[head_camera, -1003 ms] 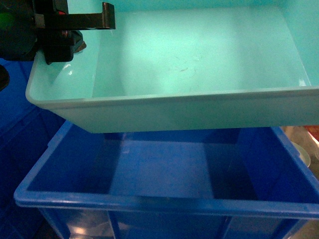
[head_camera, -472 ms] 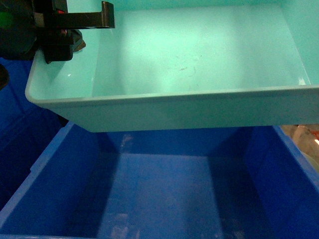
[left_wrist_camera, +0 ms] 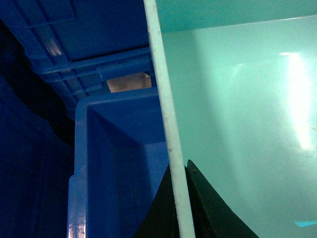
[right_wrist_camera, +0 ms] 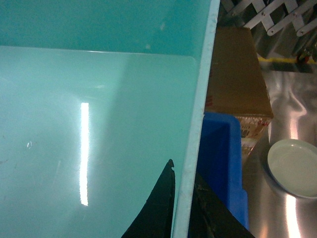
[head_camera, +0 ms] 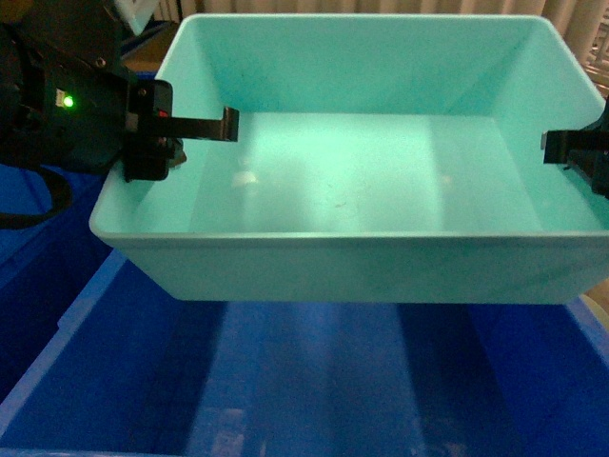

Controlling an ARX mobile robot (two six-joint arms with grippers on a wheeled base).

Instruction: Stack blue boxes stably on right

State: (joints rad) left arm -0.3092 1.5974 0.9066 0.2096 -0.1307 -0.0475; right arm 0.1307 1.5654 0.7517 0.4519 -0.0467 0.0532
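**Turquoise tub held over a blue crate by both arms**

The turquoise tub (head_camera: 362, 190) hung level above the open dark blue crate (head_camera: 314, 381), its bottom clear of the crate's floor and its rim above the crate's walls. The left gripper (head_camera: 195, 129) was clamped on the tub's left wall, one finger reaching inside along the wall and the other outside; in the left wrist view the two dark fingers (left_wrist_camera: 208, 208) pinched the pale rim (left_wrist_camera: 166, 114) between them. The right gripper (head_camera: 576, 148) held the opposite wall the same way, closed on the rim (right_wrist_camera: 198, 114) with a finger (right_wrist_camera: 158, 208) inside the tub and one outside. The inside of the tub was glossy and held nothing. Beyond the crate on the right stood a brown cardboard box (right_wrist_camera: 235, 74), and a pale round dish (right_wrist_camera: 293, 168) lay on a shiny metal surface (right_wrist_camera: 292, 99). More ribbed blue crates (left_wrist_camera: 79, 44) sat to the left.
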